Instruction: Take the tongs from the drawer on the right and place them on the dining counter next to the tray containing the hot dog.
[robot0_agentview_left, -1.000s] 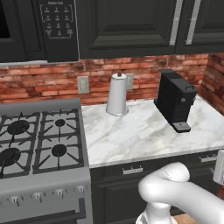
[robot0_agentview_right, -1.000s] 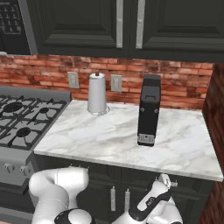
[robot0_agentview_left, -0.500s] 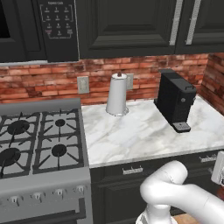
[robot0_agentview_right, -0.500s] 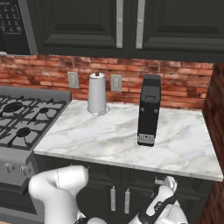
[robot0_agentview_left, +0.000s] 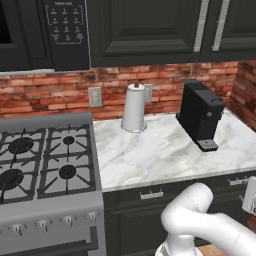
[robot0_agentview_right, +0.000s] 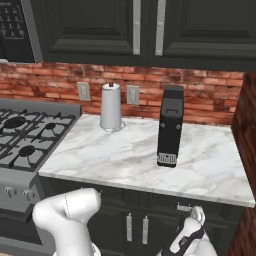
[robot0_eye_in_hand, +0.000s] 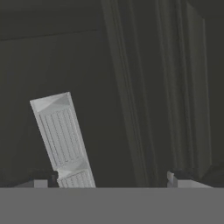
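The white arm is folded low below the front edge of the marble worktop, and the two-finger gripper (robot0_agentview_right: 194, 216) is held at the short silver bar handle (robot0_eye_in_hand: 64, 140) of the closed shallow black drawer (robot0_agentview_right: 210, 210). In the hand view the fingertips (robot0_eye_in_hand: 174, 178) are seen spread apart, the handle beside one. No writing can be read.

No text is showing clearly enough to read anywhere. The microwave keypad (robot0_agentview_left: 65, 22), up and to the left of the tool (robot0_agentview_right: 192, 220), is carrying rows of tiny pale marks, but they are blurring into illegible specks. The coffee machine (robot0_agentview_right: 169, 132) on the worktop (robot0_agentview_right: 130, 155) is bearing no readable label.
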